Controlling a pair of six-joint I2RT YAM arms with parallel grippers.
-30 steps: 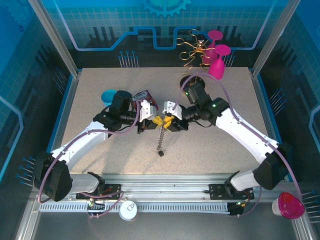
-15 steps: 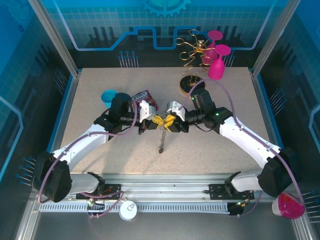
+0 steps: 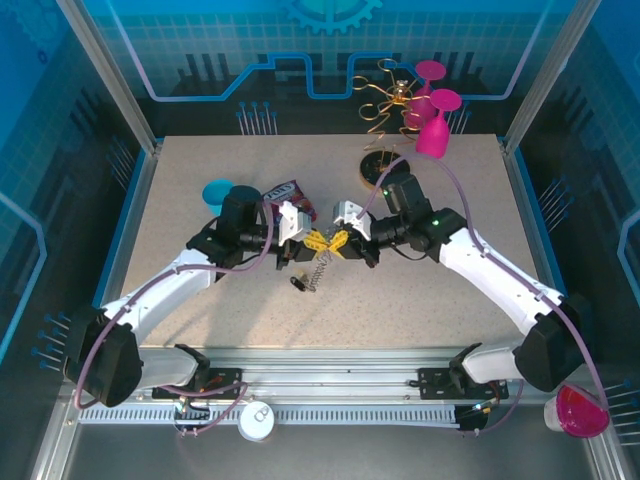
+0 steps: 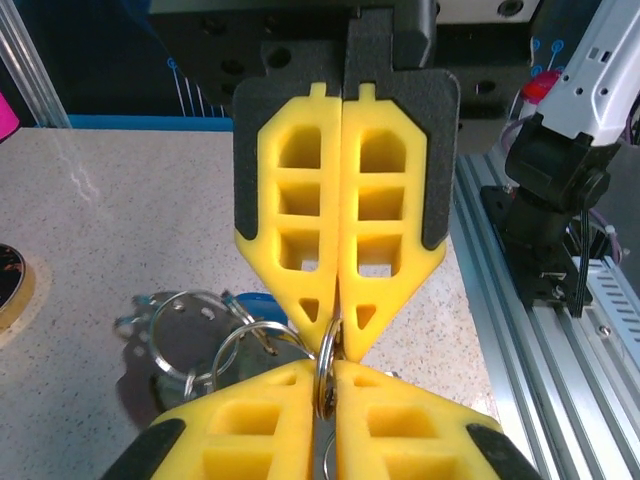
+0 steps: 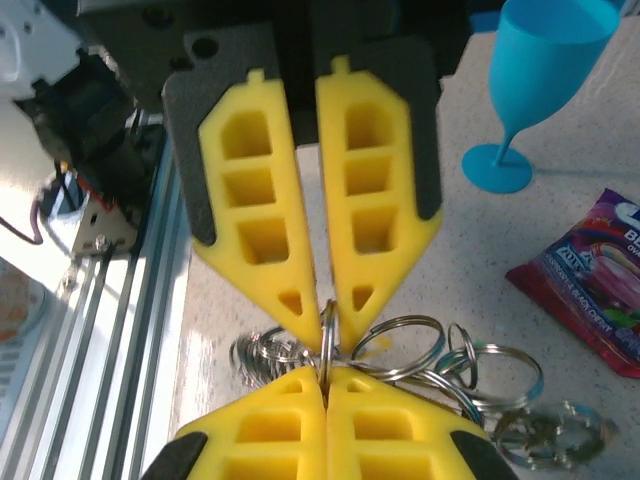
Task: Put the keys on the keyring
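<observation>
Both grippers meet tip to tip at the table's middle. A thin silver ring stands edge-on between them, which I take for the keyring (image 4: 326, 350) (image 5: 326, 335). My left gripper (image 3: 320, 242) (image 4: 327, 378) is slightly open around it. My right gripper (image 3: 338, 243) (image 5: 325, 375) is shut on the same ring from the other side. Its chain (image 3: 318, 270) hangs below the tips and ends in a small black piece (image 3: 297, 283) above the table. More split rings (image 5: 400, 345) dangle beside the grip. The keys (image 4: 165, 350) hang there too, one with a blue head (image 4: 258, 300).
A blue goblet (image 3: 222, 192) (image 5: 540, 80) and a snack packet (image 3: 288, 190) (image 5: 600, 290) sit just behind the left gripper. The gold wire stand (image 3: 385, 100) with pink glasses (image 3: 432, 125) is at the back. The table's front rail (image 4: 560, 350) lies close by.
The right gripper has closed onto the ring that the left one held. The chain has swung left, and its black end now hangs farther left and nearer the grippers.
</observation>
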